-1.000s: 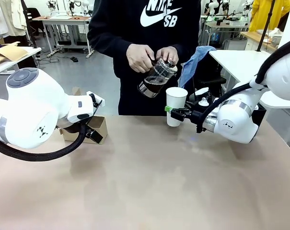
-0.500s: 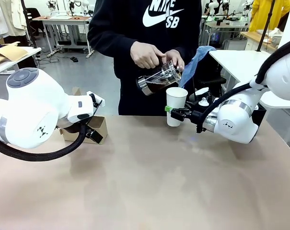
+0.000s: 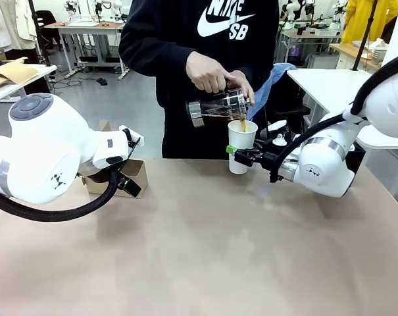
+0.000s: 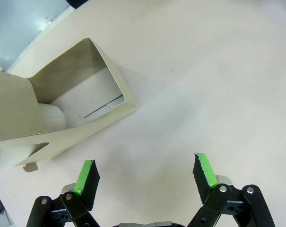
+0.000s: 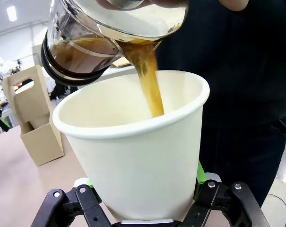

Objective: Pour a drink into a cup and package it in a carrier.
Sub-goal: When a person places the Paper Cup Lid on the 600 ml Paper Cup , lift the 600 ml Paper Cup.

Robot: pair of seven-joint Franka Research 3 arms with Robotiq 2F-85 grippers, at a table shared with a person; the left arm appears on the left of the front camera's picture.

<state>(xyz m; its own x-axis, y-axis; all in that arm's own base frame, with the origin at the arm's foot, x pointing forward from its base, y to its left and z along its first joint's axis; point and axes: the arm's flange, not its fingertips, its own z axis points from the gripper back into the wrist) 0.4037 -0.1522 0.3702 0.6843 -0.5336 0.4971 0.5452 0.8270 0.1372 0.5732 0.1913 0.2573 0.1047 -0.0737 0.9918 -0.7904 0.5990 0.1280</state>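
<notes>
A lab hall. At eleven o'clock a worktop (image 3: 87, 26) stands on grey floor (image 3: 80, 95), cables (image 3: 101, 81) beneath. A second worktop (image 3: 310, 34) stands at one o'clock.

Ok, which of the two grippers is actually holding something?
The right gripper: its jaws are shut on the white cup being filled. The left gripper stands open above the table beside the carrier, holding nothing.

The left arm (image 3: 44, 151) hides most of the carrier (image 3: 139, 170).

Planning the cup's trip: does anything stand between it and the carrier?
Nothing visible on the table between cup and carrier; the open left gripper hovers beside the carrier, and the jug tilts over the cup.
</notes>
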